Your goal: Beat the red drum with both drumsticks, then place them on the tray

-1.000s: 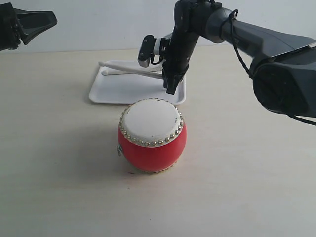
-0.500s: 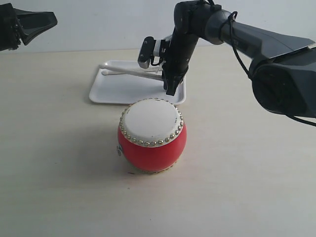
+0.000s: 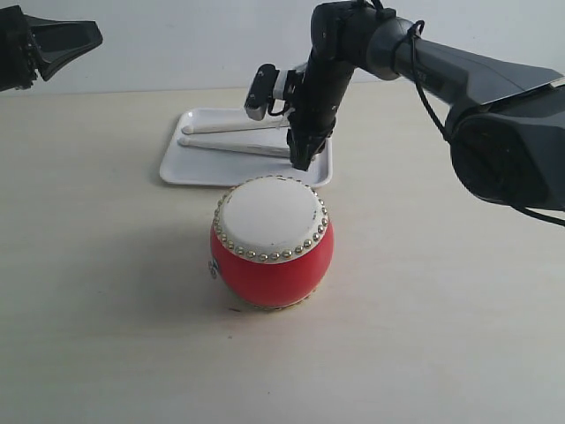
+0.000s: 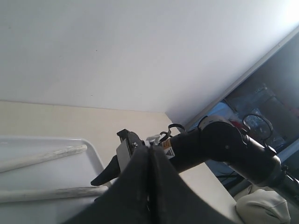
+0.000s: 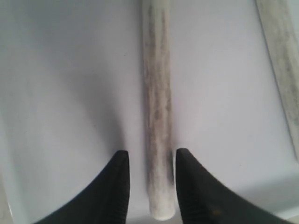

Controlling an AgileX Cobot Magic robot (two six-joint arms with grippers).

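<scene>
White stick (image 3: 231, 147) has dropped flat onto tray (image 3: 174, 170), beside other stick (image 3: 231, 127). R gripper (image 3: 298, 161) has let go, jaws parted either side. L gripper (image 4: 150, 179) closed, empty. Drum (image 3: 271, 265) near tray. Task looks ~done.

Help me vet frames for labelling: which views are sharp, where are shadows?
Exterior view: sharp; the glossy red barrel drum throws a soft shadow leftward on the beige table. Right wrist view: the pale wooden drumstick is fairly sharp, with faint shadow on the white plastic tray. Left wrist view: the left gripper is a dark, blurred mass.
</scene>
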